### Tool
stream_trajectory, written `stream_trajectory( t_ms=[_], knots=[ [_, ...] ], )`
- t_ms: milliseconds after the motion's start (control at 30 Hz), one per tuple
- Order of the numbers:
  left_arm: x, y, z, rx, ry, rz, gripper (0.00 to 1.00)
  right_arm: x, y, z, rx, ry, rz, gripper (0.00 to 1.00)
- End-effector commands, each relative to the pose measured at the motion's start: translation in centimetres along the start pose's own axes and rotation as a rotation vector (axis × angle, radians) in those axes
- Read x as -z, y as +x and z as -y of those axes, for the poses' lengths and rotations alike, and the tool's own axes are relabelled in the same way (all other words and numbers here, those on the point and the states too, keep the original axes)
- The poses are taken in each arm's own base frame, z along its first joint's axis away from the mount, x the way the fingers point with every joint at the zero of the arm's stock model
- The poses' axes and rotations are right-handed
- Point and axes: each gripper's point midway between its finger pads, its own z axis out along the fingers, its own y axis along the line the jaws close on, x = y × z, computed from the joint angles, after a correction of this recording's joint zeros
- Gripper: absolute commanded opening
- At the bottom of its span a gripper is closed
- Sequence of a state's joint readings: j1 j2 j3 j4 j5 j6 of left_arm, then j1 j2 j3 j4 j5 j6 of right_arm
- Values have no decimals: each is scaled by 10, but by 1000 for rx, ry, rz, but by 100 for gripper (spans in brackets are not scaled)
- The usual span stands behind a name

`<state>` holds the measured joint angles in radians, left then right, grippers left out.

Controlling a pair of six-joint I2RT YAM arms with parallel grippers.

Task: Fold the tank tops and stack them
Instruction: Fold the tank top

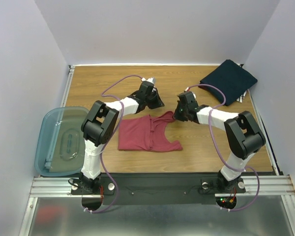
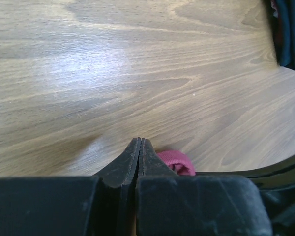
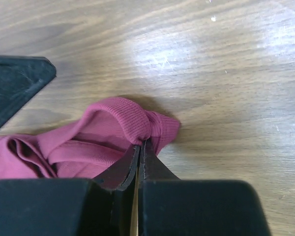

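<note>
The maroon tank top (image 1: 147, 133) lies partly folded at the middle of the table, with one strap pulled up toward the back right. My right gripper (image 1: 175, 116) is shut on that strap; in the right wrist view (image 3: 140, 142) the ribbed strap (image 3: 132, 120) bunches at its tips. My left gripper (image 1: 160, 103) is shut just behind the top, tips together (image 2: 139, 140) over bare wood. A bit of maroon cloth (image 2: 177, 162) shows beside its right finger. The navy tank top (image 1: 228, 79) lies folded at the back right corner.
A translucent teal bin (image 1: 61, 140) stands on the table at the front left. The navy top's edge shows at the top right of the left wrist view (image 2: 287, 34). The left gripper's black finger (image 3: 14, 83) is close on the left in the right wrist view.
</note>
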<state>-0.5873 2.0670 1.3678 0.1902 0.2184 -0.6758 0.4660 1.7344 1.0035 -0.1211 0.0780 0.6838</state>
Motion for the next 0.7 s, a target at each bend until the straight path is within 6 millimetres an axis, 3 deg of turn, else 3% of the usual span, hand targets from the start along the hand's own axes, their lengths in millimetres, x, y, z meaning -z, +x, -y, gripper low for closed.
stream_trajectory(
  t_ms=[0,300,433,500,667],
  knots=[
    [-3,-14,21,-9,71,15,4,12,-24,-17,12,-82,98,0],
    [-17,2,31,-19,111,-36,4,6,-12,-1,14,-40,87,1],
    [-17,7,38,-28,133,-48,4,3,-19,-7,13,-56,111,0],
    [-16,10,43,-37,148,-54,4,2,-20,-7,11,-53,114,5],
    [-18,18,47,-41,168,-76,4,4,-34,-18,4,-70,143,29]
  ],
)
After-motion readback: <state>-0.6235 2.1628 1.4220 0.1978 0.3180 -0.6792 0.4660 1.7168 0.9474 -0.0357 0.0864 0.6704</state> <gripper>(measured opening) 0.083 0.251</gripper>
